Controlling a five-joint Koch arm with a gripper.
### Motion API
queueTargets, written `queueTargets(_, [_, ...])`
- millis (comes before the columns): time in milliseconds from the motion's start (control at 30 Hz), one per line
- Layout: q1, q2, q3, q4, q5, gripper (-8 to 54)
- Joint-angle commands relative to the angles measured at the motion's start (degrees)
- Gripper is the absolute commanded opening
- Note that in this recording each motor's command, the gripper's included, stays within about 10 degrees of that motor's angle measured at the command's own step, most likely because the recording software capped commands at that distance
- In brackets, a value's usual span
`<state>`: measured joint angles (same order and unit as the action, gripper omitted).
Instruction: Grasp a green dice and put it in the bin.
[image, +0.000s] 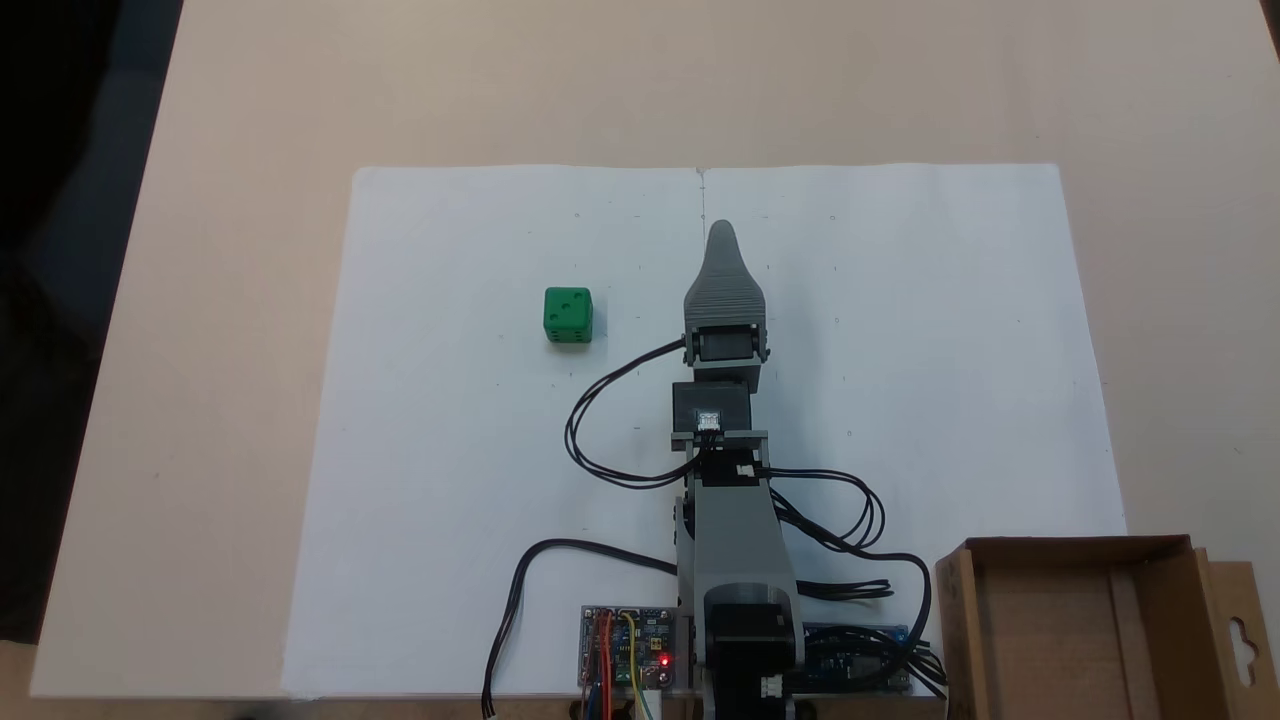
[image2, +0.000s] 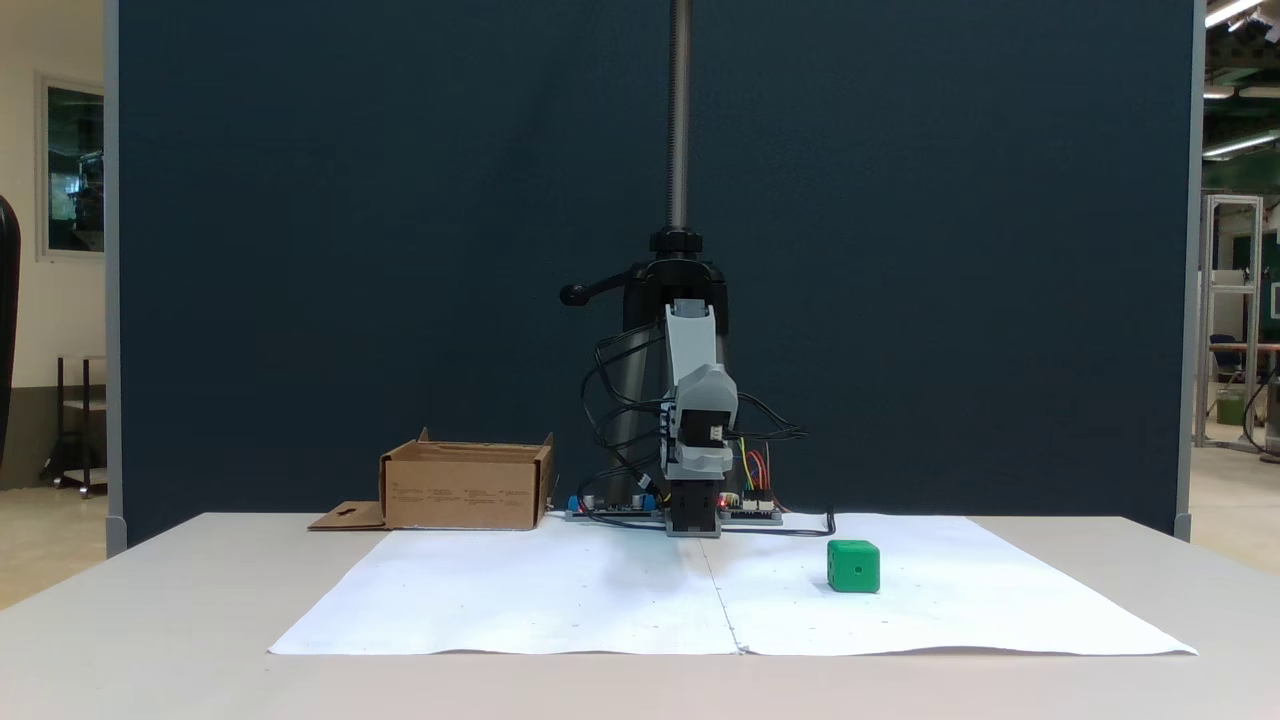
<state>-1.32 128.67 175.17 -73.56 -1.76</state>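
Step in hand: approach — not yet begun. The claw (image: 722, 235) holds nothing; its jaws overlap in both fixed views, so their opening cannot be told. The dice (image: 568, 316) sits on white paper (image: 900, 300), well apart, to the claw's left in the top-down view. Next move: swing toward it, descend. The bin (image: 1080, 620) waits beside the base. Surface beige; a dark partition (image2: 300, 250) stands behind.

White paper sheet (image: 900, 300) on beige table (image: 250, 100); dark blue partition (image2: 400, 250) behind.
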Motion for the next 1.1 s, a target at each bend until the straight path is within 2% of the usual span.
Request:
queueTargets(0, [-0.97, 6.15, 4.22, -5.89, 1.67, 45.1])
queueTargets(567, [-0.97, 6.15, 4.22, -5.98, 1.05, 44.6])
queueTargets(800, [-1.41, 6.15, 0.79, -5.45, 1.14, 41.3])
queueTargets(1067, [-1.05, 6.24, -9.84, 11.43, 1.05, 41.7])
